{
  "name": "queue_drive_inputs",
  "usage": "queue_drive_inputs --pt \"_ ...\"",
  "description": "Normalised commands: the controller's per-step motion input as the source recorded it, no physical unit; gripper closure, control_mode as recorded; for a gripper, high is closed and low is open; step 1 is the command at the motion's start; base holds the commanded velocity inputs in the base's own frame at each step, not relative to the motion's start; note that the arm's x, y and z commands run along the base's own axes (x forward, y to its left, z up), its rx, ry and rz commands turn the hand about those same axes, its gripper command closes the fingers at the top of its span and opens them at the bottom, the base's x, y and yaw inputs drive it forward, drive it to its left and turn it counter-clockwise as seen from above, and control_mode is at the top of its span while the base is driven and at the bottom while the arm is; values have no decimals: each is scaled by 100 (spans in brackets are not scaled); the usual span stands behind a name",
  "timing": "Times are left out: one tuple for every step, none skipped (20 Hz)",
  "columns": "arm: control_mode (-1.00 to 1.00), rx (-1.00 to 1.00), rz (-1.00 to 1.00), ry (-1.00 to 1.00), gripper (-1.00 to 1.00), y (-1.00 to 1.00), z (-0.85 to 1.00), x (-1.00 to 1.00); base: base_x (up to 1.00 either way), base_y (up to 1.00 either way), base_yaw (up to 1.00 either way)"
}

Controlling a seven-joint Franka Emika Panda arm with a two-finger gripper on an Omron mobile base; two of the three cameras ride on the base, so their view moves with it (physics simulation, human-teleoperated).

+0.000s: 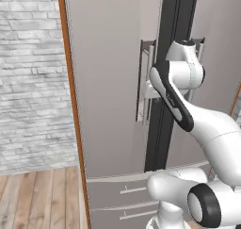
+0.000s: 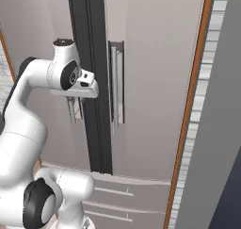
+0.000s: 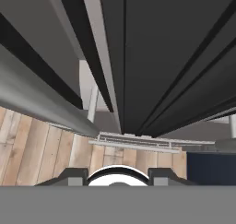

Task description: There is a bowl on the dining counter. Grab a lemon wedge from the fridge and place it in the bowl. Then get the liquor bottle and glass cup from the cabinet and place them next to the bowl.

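Reaching at the fridge point(image 1: 113, 82), gripper point(image 2: 75, 111) fingers open beside left handle point(image 1: 143, 82).

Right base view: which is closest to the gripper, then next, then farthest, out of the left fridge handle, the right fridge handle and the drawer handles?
1. Left fridge handle, right at the gripper.
2. Right fridge handle, farther right.
3. Drawer handles, far below.

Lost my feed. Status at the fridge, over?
Claw at left fridge door handle, not gripped yet. Fridge doors shut. Lemon wedge not yet reached.
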Motion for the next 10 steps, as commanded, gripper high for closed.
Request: queue_drive_inputs --pt "100 0 0 0 -100 0 0 0 0 0 0" --pt "100 0 0 0 -100 0 0 0 0 0 0" --pt "100 0 0 0 -100 0 0 0 0 0 0" --pt "100 0 0 0 -100 0 0 0 -14 -16 0" --pt "100 0 0 0 -100 0 0 0 -12 -36 0" --pt "100 0 0 0 -100 0 0 0 -8 -52 3" --pt "100 0 0 0 -100 0 0 0 -27 -68 1" --pt "100 0 0 0 -100 0 0 0 -39 -72 0" --pt "100 0 0 0 -100 0 0 0 -49 -70 0" --pt "100 0 0 0 -100 0 0 0 -54 -68 0"
